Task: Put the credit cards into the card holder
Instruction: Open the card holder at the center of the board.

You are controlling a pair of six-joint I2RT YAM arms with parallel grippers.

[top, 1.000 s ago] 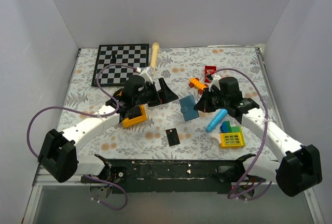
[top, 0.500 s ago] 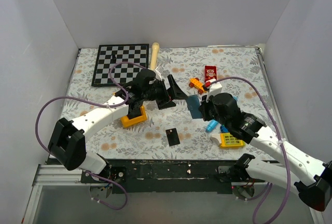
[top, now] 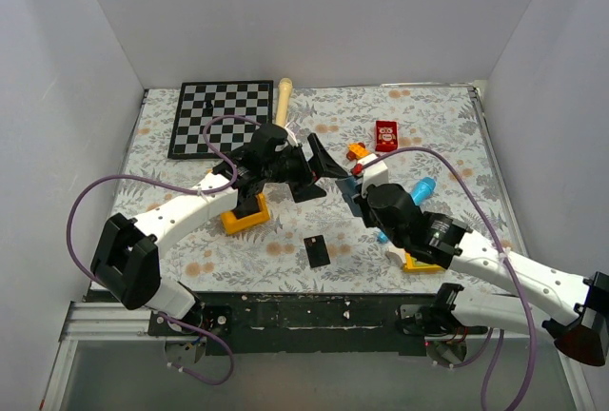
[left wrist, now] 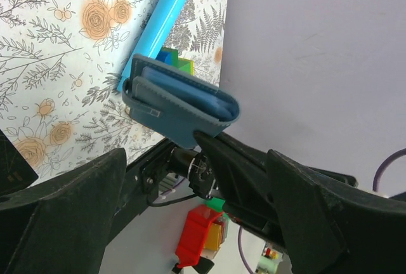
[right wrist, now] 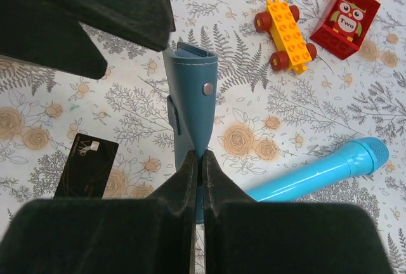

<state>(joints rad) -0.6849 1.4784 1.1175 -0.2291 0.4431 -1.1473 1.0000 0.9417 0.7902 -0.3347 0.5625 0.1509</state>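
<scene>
Quick headcount from where I'm standing: one black card (top: pixel 318 250) lying flat, and that's the only one I can spot. One blue wallet (right wrist: pixel 190 90). One chessboard (top: pixel 221 118) with what looks like a single dark piece (top: pixel 209 106) on it. One wooden stick (top: pixel 284 99). One red block (right wrist: pixel 346 17) with an owl on it, and one orange toy car (right wrist: pixel 288 30) on four red wheels. One bright blue tube (right wrist: pixel 317 172). Yellow toys: two, a chunky block (top: pixel 245 216) and a mostly covered one (top: pixel 423 261).
</scene>
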